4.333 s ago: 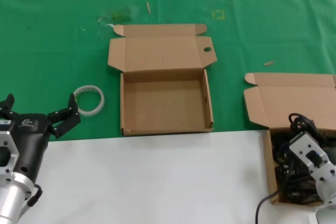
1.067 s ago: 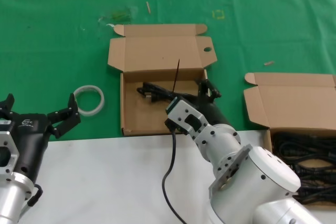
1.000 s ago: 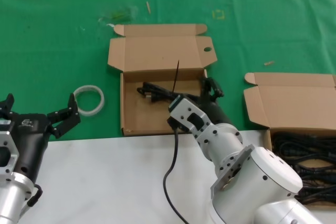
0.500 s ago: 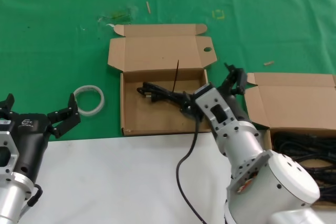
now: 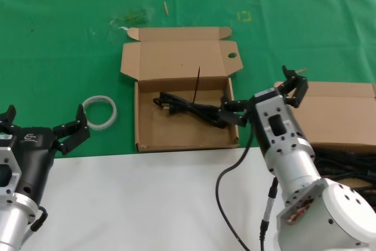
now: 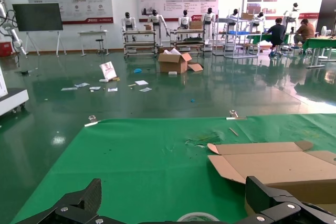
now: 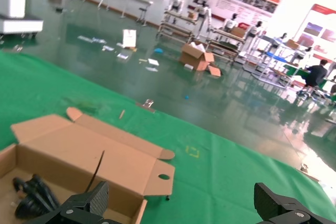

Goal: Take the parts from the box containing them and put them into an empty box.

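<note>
The shallow carton with the holed lid tab point(image 5: 176, 63) lies mid-table and holds one looped black cable bundle point(image 5: 191, 109). My right gripper point(image 5: 259, 93) is open and empty, just past that carton's right wall, between the two cartons. The carton with the plain flap point(image 5: 341, 113) lies at the right; more black cables point(image 5: 346, 163) show in it behind my right arm. The right wrist view shows my right gripper point(image 7: 184, 211), the holed carton point(image 7: 79, 156) and the bundle point(image 7: 31, 195). My left gripper point(image 5: 41, 123) is open, empty and parked at the front left.
A white ring point(image 5: 100, 111) lies on the green cloth point(image 5: 70, 45) just beyond my left gripper; it also shows in the left wrist view point(image 6: 197, 217). A white surface point(image 5: 147, 198) runs along the front. Small scraps lie at the back of the cloth.
My right gripper has let go of a cable bundle in the holed carton and moved right, out of it, toward the plain-flap carton. My left arm has not moved.
</note>
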Controlling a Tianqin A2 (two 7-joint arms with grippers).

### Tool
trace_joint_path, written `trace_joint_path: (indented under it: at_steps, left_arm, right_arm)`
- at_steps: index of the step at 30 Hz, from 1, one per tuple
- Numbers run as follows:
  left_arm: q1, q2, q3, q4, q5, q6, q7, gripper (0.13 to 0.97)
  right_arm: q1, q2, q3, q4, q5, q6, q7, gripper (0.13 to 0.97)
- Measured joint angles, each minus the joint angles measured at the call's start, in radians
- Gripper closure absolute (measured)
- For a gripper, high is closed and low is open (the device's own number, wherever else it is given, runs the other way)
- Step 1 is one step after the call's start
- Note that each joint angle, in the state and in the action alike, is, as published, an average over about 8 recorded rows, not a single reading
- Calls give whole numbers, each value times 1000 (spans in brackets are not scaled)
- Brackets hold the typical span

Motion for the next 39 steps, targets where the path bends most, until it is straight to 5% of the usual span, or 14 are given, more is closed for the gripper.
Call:
trace_joint_path:
  at_steps: [39]
  left_arm:
    - [0, 0, 0, 0, 0, 0, 0, 132]
  right_arm:
    - [-234, 0, 366, 60, -484, -379, 782, 129]
